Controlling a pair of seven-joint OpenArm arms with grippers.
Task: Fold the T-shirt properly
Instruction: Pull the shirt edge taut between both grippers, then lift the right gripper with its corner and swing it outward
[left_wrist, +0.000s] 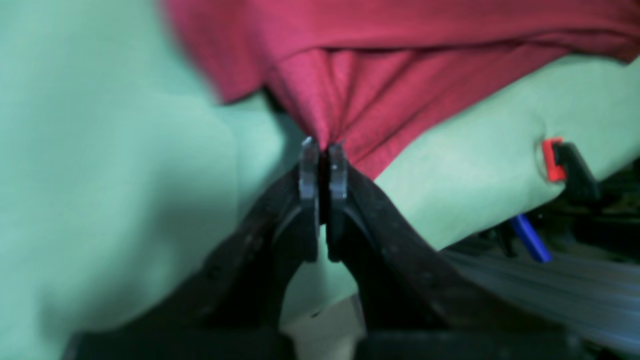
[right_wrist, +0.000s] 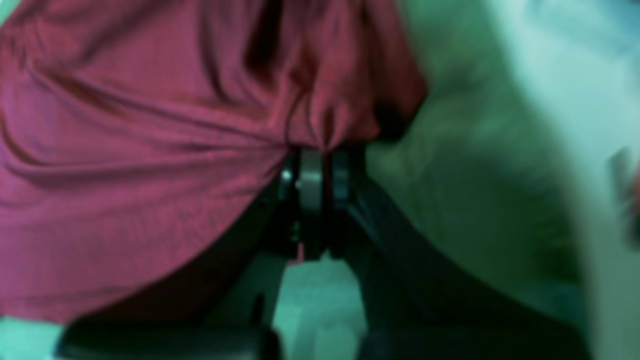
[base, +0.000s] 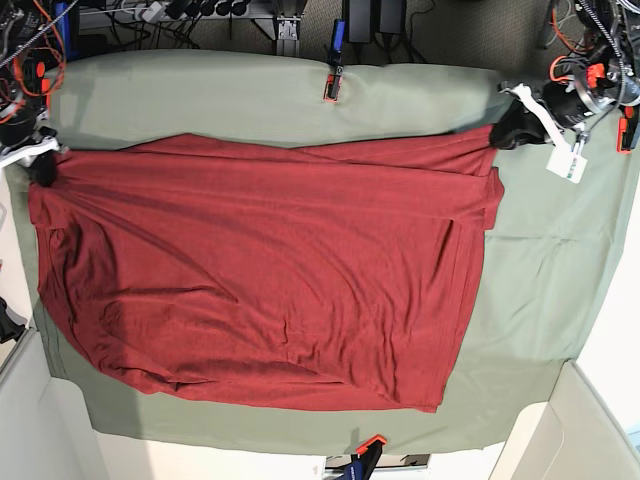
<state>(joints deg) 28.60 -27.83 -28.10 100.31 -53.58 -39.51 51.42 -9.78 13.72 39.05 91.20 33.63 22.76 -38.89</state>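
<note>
Cloth count is one: a large dark red thin knit T-shirt (base: 270, 270), its far edge lifted, the rest lying on the sage-green table cloth (base: 540, 290). Two grippers pinch its far corners, jaws closed on bunched fabric: left gripper (left_wrist: 323, 145) and right gripper (right_wrist: 322, 150). Two clamps, far (base: 331, 88) and near (base: 366, 447), hold the table cloth edges. Bare green margin lies beside the left gripper's side.

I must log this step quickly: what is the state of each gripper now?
Left gripper: closed on the T-shirt.
Right gripper: closed on the T-shirt.
</note>
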